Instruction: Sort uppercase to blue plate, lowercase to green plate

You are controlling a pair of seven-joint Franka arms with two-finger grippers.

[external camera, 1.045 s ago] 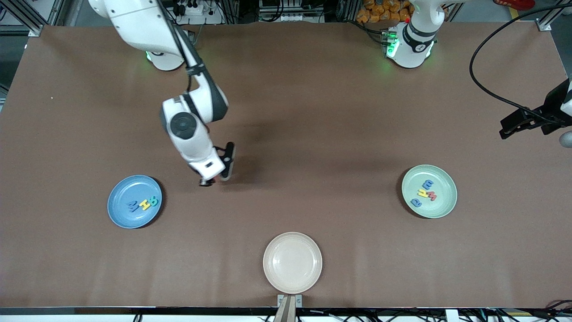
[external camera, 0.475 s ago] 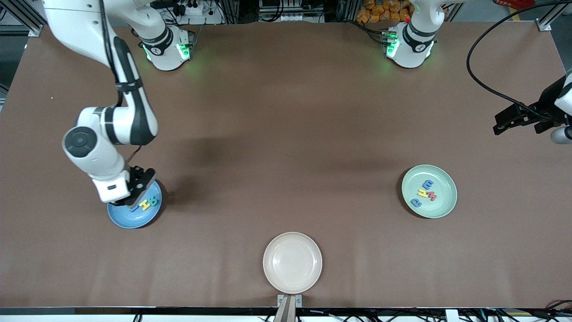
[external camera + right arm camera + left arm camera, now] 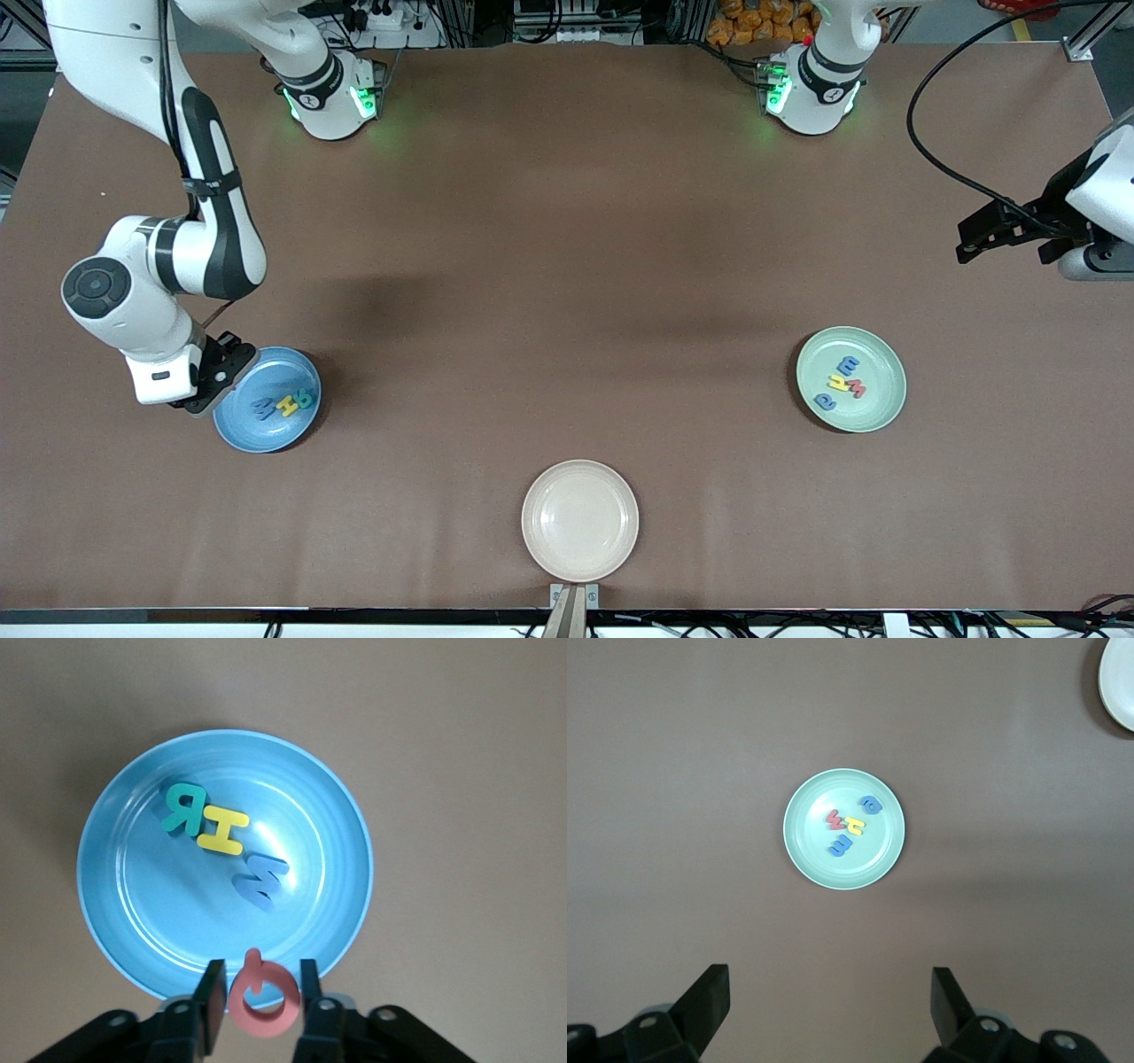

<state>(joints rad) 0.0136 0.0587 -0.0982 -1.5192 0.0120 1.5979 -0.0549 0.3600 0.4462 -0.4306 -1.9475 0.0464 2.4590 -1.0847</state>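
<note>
Fingers of the right gripper [image 3: 259,997] pinched the red Q [image 3: 262,997] between them, 1 pad on each flank of the letter, directly over the rim of the blue plate [image 3: 240,424] at its edge toward the right arm's end of the table. In the right wrist view the Q hung above that rim, not above the dish's middle. Inside the plate lay 3 capitals in a loose row: the teal R [image 3: 183,809], the yellow H [image 3: 222,832] touching it, and the blue M [image 3: 260,881] just beside the H.

The left gripper [image 3: 830,1003] waited high over bare table at the left arm's end, its jaws spread wide and holding nothing. Below it, the green plate [image 3: 877,409] held all 4 lowercase letters [image 3: 842,379] clustered together. The cream plate [image 3: 579,520], nearest the front camera, sat apart from both.

My judgement is that the Q was the last piece to place. The risk lay in its position: let go from there, the letter could strike the raised rim and tip outward onto the table, because it hung over the edge instead of the basin. Light foam could also cling to 1 pad and drop crooked, or bounce among the 3 letters already resting there.
</note>
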